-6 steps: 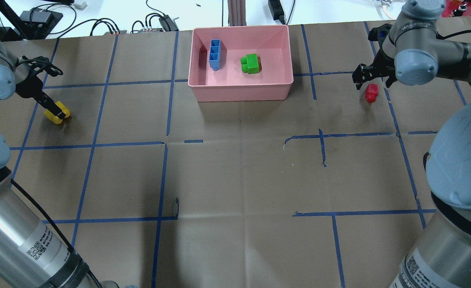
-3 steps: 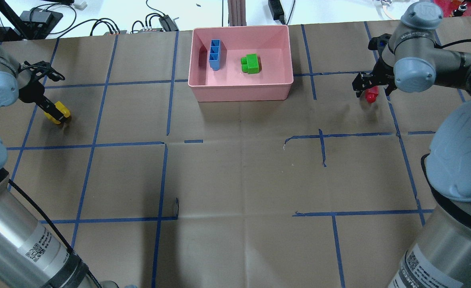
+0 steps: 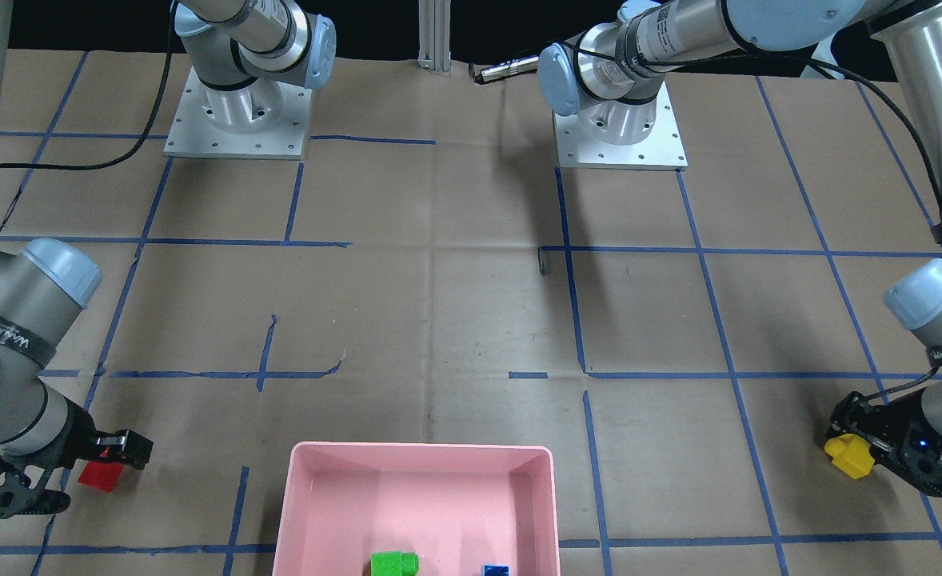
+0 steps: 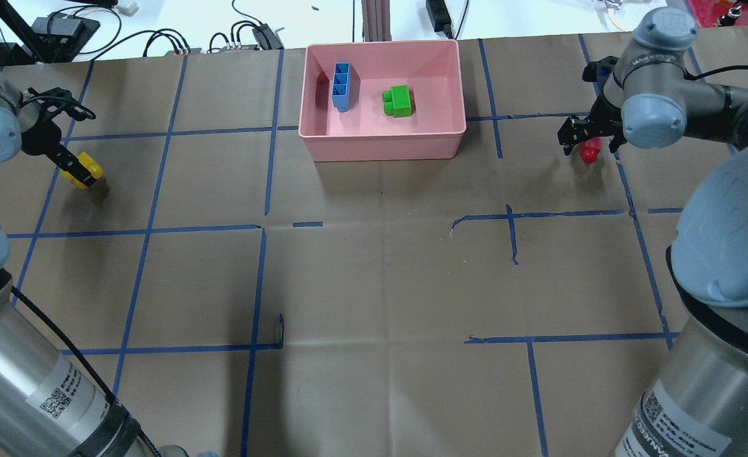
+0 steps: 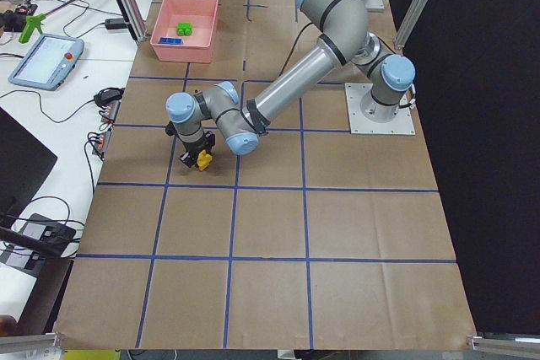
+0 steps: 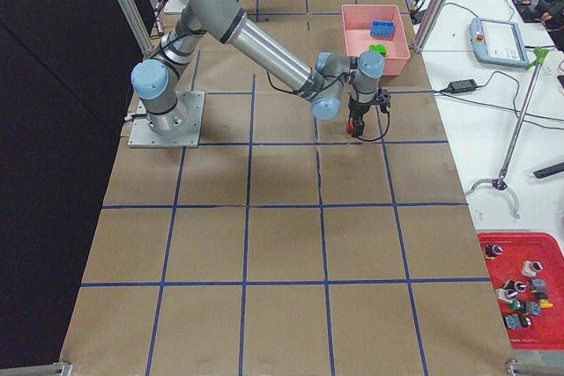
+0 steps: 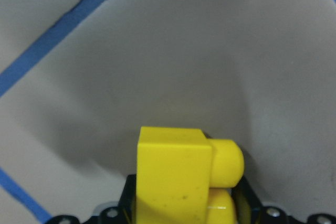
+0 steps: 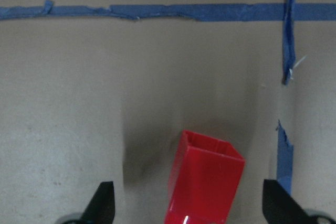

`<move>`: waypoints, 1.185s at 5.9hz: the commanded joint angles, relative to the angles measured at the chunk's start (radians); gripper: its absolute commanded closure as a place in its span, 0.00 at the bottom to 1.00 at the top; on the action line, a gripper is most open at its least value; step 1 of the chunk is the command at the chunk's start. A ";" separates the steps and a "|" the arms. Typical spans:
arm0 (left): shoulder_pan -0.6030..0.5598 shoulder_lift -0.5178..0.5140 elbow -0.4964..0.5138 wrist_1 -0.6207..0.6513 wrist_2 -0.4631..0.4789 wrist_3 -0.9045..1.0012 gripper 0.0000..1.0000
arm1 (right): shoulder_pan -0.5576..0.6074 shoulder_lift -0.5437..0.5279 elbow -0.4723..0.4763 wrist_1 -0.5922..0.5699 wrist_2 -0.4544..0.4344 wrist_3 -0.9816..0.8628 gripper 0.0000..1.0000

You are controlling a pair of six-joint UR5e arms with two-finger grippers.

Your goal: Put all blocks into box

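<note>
Status of left tool (image 4: 78, 171): the fingers are closed part-way on a yellow two-stud plastic brick (image 4: 88, 169), gripped across its body, with two rounded studs projecting to the side in the left wrist view. This brick is at the far left of the table (image 4: 380, 266), a surface covered in brown paper and marked with blue tape lines (image 4: 158, 228); a shadow lies on the paper beside the brick, and whether the brick is clear of the surface cannot be determined. The right tool (image 4: 588, 143) is spread wide, pointing down at the far right of the table, with a small red plastic brick (image 4: 590, 152) between its fingers (image 8: 103, 203). The right wrist view shows a gap on each side of the red brick, so neither finger touches it; its hollow open end faces the camera and it sits slightly askew to the tool. A shallow pink plastic tray (image 4: 380, 146) with rounded corners stands at the middle of the far edge, well apart from both tools. Inside it, a light blue three-stud plastic brick (image 4: 341, 85) lies on its side near the left wall with its three cavities uppermost, and a green two-stud plastic brick (image 4: 400, 101) rests on the tray floor near the centre, apart from the blue one.
</note>
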 commanded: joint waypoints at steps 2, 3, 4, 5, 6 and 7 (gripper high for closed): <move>-0.063 0.093 0.089 -0.106 -0.006 -0.286 0.86 | 0.000 -0.001 -0.005 0.001 0.001 -0.007 0.18; -0.117 0.099 0.181 -0.225 -0.006 -0.420 0.86 | 0.000 -0.006 -0.004 0.001 -0.002 -0.009 0.38; -0.190 0.085 0.305 -0.372 -0.009 -0.617 0.86 | 0.002 -0.005 -0.002 0.001 -0.005 -0.009 0.45; -0.305 0.059 0.415 -0.454 -0.053 -0.826 0.86 | 0.002 -0.005 -0.002 0.001 -0.011 -0.010 0.49; -0.403 0.008 0.478 -0.467 -0.099 -0.998 0.86 | 0.000 -0.009 -0.004 0.001 -0.013 -0.010 0.64; -0.491 -0.019 0.529 -0.467 -0.109 -1.139 0.85 | 0.002 -0.012 -0.005 0.002 -0.002 -0.004 0.76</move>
